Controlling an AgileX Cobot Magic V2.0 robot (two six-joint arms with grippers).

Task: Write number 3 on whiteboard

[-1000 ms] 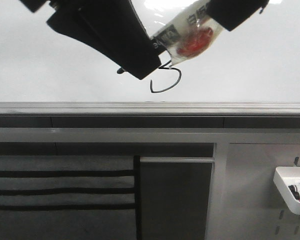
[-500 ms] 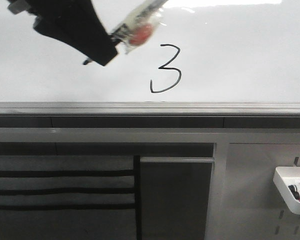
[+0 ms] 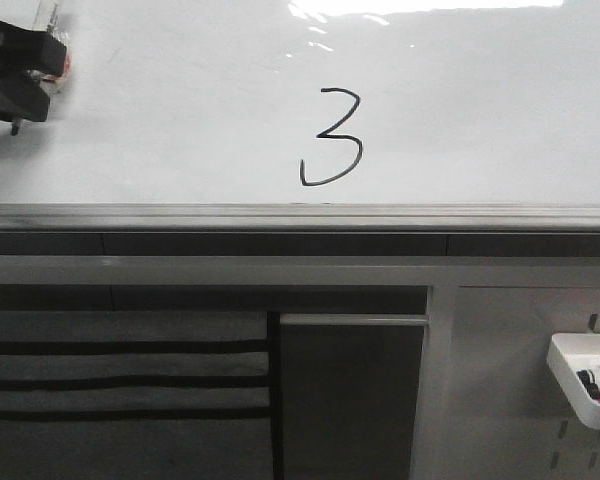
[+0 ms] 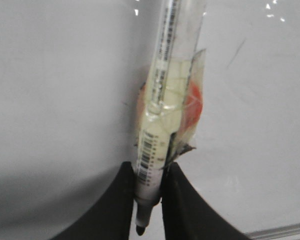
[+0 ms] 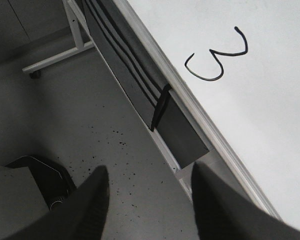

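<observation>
A thin black number 3 point(image 3: 332, 137) stands on the glossy whiteboard point(image 3: 480, 110), a little above its grey ledge point(image 3: 300, 217). It also shows in the right wrist view point(image 5: 217, 59). My left gripper point(image 3: 20, 78) is at the far left edge of the front view, away from the numeral. In the left wrist view it point(image 4: 149, 172) is shut on a marker point(image 4: 162, 100) wrapped in clear tape with a red patch, black tip pointing back between the fingers. My right gripper point(image 5: 149, 172) is open and empty, off the board over the floor.
Below the ledge are grey frame panels with black stripes point(image 3: 125, 380) and a dark panel point(image 3: 350, 400). A white tray point(image 3: 588, 382) with markers hangs on the grey perforated panel at the lower right. The board's stand foot point(image 5: 55, 57) rests on speckled floor.
My left gripper with the marker has moved left and away from the 3, from covering its top to the far left edge. The whole 3 now shows.
</observation>
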